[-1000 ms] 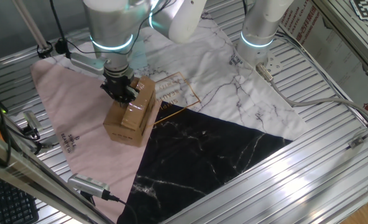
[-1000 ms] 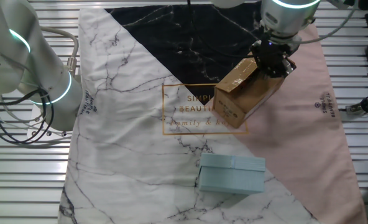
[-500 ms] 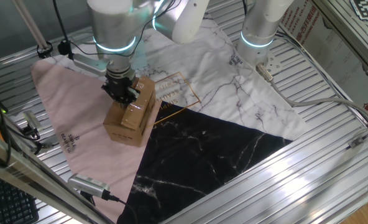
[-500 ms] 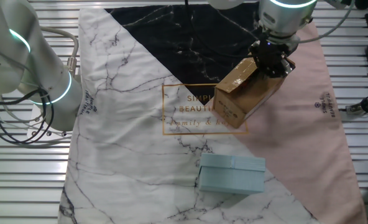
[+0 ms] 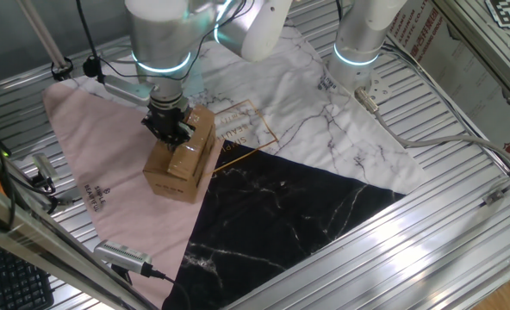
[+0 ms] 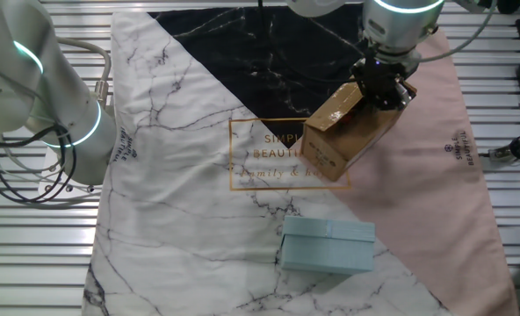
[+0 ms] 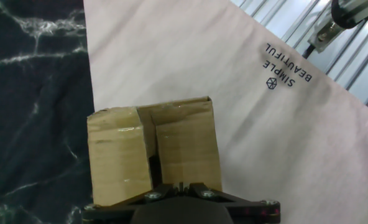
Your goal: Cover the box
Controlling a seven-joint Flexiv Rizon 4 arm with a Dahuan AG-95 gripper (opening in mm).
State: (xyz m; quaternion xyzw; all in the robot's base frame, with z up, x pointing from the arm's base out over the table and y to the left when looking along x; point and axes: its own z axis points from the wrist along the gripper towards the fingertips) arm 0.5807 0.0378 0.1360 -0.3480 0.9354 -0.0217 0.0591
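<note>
Two flaps look folded on the box [image 7: 153,152], which sits on the pink cloth [image 5: 91,172], black marble at your 9 o'clock in hand view. Gripper [image 5: 169,129] hovers at its top; the jaws are closed. Pressing off-centre might tip it. Cloth reads "SIMPLE BEAUTIFUL".
</note>
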